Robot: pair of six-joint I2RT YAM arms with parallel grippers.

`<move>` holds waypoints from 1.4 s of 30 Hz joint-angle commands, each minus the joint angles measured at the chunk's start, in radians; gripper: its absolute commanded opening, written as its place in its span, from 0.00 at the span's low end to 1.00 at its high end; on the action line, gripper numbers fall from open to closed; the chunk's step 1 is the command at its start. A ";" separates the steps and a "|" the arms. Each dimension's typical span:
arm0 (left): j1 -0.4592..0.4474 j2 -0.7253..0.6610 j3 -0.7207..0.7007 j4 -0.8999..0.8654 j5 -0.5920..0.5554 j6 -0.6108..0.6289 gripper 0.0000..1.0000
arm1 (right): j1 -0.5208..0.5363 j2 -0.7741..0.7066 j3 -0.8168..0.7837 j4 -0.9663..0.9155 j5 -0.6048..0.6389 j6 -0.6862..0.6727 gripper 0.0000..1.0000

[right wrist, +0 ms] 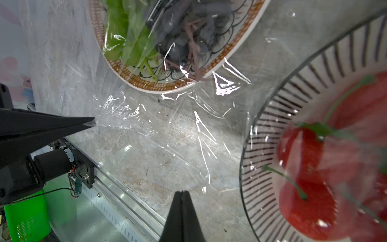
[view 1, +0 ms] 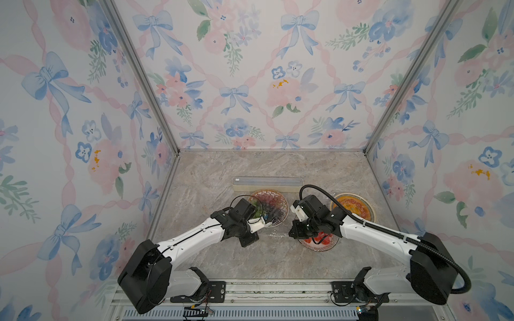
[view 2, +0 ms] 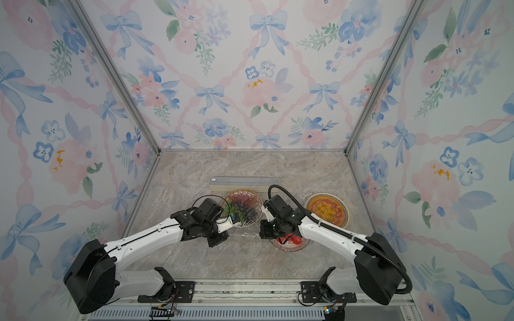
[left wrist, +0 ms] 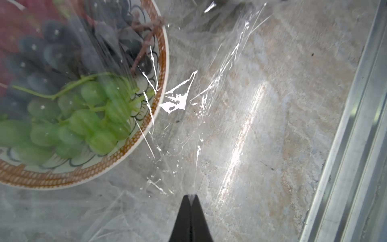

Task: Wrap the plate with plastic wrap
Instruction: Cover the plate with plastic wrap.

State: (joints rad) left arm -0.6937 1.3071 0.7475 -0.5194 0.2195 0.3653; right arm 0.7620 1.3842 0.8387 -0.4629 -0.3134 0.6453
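Marble tabletop (view 1: 222, 172); clear crinkled plastic wrap (left wrist: 178, 100) draped over grape plate (left wrist: 162, 52), glinting.

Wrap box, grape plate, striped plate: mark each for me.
Wrap box (view 1: 267, 182): in a top view, translucent top.
Grape plate (left wrist: 62, 179): left wrist view, brown rim.
Striped plate (right wrist: 263, 150): right wrist view, inner rim.

left arm (view 1: 192, 236) extended inward, left gripper (left wrist: 190, 196) pinched on plastic wrap (left wrist: 182, 100) | right arm (view 1: 370, 226) extended inward, right gripper (right wrist: 182, 191) closed, hold unclear | tips near
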 commanded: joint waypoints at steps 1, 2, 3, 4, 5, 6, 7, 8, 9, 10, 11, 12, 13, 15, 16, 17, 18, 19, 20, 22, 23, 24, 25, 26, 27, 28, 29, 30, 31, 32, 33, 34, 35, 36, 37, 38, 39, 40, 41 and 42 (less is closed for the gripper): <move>-0.003 0.059 0.014 0.007 -0.036 -0.013 0.00 | 0.002 0.049 -0.012 0.084 -0.021 0.052 0.00; -0.002 0.077 0.022 0.008 -0.042 -0.022 0.00 | -0.001 0.062 -0.009 0.096 -0.022 0.058 0.00; -0.001 0.099 0.028 0.012 -0.049 -0.031 0.00 | -0.005 0.076 -0.005 0.108 -0.024 0.062 0.00; 0.002 0.120 0.032 0.020 -0.056 -0.040 0.00 | -0.008 0.090 -0.001 0.119 -0.025 0.067 0.00; 0.006 0.141 0.035 0.024 -0.063 -0.046 0.00 | -0.010 0.101 0.003 0.127 -0.026 0.070 0.00; 0.011 0.163 0.041 0.028 -0.074 -0.055 0.00 | -0.015 0.115 0.006 0.131 -0.026 0.074 0.00; 0.017 0.187 0.050 0.031 -0.082 -0.066 0.00 | -0.021 0.128 0.008 0.137 -0.026 0.078 0.00; 0.023 0.205 0.057 0.033 -0.085 -0.075 0.00 | -0.027 0.137 0.007 0.145 -0.021 0.083 0.00; 0.031 0.222 0.066 0.038 -0.087 -0.087 0.00 | -0.033 0.144 0.005 0.158 -0.017 0.090 0.00; 0.042 0.235 0.071 0.046 -0.084 -0.099 0.00 | -0.040 0.149 0.002 0.175 -0.012 0.095 0.00; 0.050 0.242 0.073 0.053 -0.079 -0.105 0.00 | -0.045 0.152 0.002 0.188 -0.010 0.099 0.00; 0.059 0.245 0.074 0.062 -0.074 -0.113 0.00 | -0.048 0.158 0.002 0.203 -0.013 0.101 0.00; 0.069 0.245 0.073 0.074 -0.070 -0.117 0.00 | -0.052 0.167 0.008 0.212 -0.016 0.100 0.00; 0.088 0.250 0.076 0.088 -0.068 -0.124 0.00 | -0.053 0.187 0.023 0.219 -0.019 0.096 0.00; 0.097 0.254 0.078 0.094 -0.067 -0.127 0.00 | -0.054 0.197 0.027 0.225 -0.018 0.096 0.00; 0.103 0.257 0.080 0.098 -0.067 -0.129 0.00 | -0.057 0.205 0.029 0.229 -0.015 0.096 0.00; 0.111 0.263 0.083 0.105 -0.069 -0.134 0.00 | -0.062 0.214 0.032 0.235 -0.012 0.100 0.00; 0.118 0.269 0.086 0.110 -0.068 -0.139 0.00 | -0.067 0.221 0.033 0.246 -0.009 0.103 0.00; 0.123 0.274 0.090 0.113 -0.066 -0.143 0.00 | -0.071 0.224 0.031 0.254 -0.005 0.106 0.00; 0.131 0.283 0.094 0.123 -0.070 -0.152 0.00 | -0.081 0.229 0.034 0.266 0.009 0.108 0.00; 0.135 0.288 0.096 0.128 -0.074 -0.156 0.00 | -0.084 0.232 0.034 0.268 0.014 0.108 0.00; 0.138 0.294 0.100 0.133 -0.079 -0.163 0.02 | -0.086 0.234 0.036 0.271 0.019 0.108 0.00; 0.141 0.297 0.104 0.137 -0.088 -0.171 0.04 | -0.090 0.237 0.037 0.271 0.020 0.107 0.00; 0.146 0.302 0.108 0.140 -0.094 -0.177 0.06 | -0.093 0.236 0.036 0.268 0.021 0.106 0.00; 0.150 0.302 0.110 0.140 -0.098 -0.182 0.10 | -0.096 0.228 0.034 0.268 0.021 0.104 0.00; 0.154 0.296 0.112 0.140 -0.105 -0.189 0.13 | -0.098 0.212 0.031 0.264 0.023 0.098 0.01; 0.159 0.286 0.109 0.141 -0.107 -0.193 0.14 | -0.098 0.194 0.032 0.257 0.026 0.091 0.06; 0.165 0.274 0.104 0.143 -0.102 -0.195 0.17 | -0.098 0.172 0.032 0.243 0.025 0.079 0.12; 0.170 0.254 0.098 0.142 -0.100 -0.197 0.21 | -0.095 0.149 0.033 0.221 0.028 0.068 0.17; 0.177 0.239 0.091 0.143 -0.099 -0.202 0.23 | -0.093 0.129 0.037 0.199 0.029 0.058 0.21; 0.183 0.222 0.082 0.142 -0.093 -0.204 0.25 | -0.090 0.106 0.042 0.168 0.030 0.045 0.25; 0.191 0.204 0.072 0.142 -0.088 -0.210 0.28 | -0.087 0.082 0.048 0.128 0.040 0.034 0.29; 0.196 0.188 0.062 0.142 -0.084 -0.215 0.30 | -0.086 0.060 0.053 0.095 0.050 0.027 0.34; 0.201 0.170 0.052 0.142 -0.074 -0.219 0.34 | -0.083 0.035 0.056 0.063 0.063 0.020 0.38; 0.203 0.150 0.045 0.142 -0.068 -0.217 0.37 | -0.082 0.004 0.060 0.031 0.075 0.017 0.43; 0.206 0.131 0.043 0.143 -0.063 -0.218 0.39 | -0.078 -0.020 0.065 0.004 0.085 0.017 0.48; 0.208 0.114 0.042 0.144 -0.057 -0.219 0.42 | -0.072 -0.046 0.073 -0.026 0.101 0.020 0.54; 0.214 0.098 0.041 0.143 -0.057 -0.221 0.44 | -0.065 -0.070 0.084 -0.054 0.115 0.025 0.58; 0.221 0.082 0.041 0.143 -0.050 -0.222 0.45 | -0.052 -0.082 0.093 -0.076 0.124 0.034 0.63; 0.230 0.066 0.037 0.142 -0.040 -0.224 0.46 | -0.032 -0.093 0.103 -0.095 0.136 0.048 0.69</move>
State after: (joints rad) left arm -0.4805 1.4117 0.7998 -0.3786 0.1566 0.1539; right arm 0.6964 1.3224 0.9047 -0.4309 -0.2310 0.6807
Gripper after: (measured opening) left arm 0.458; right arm 0.661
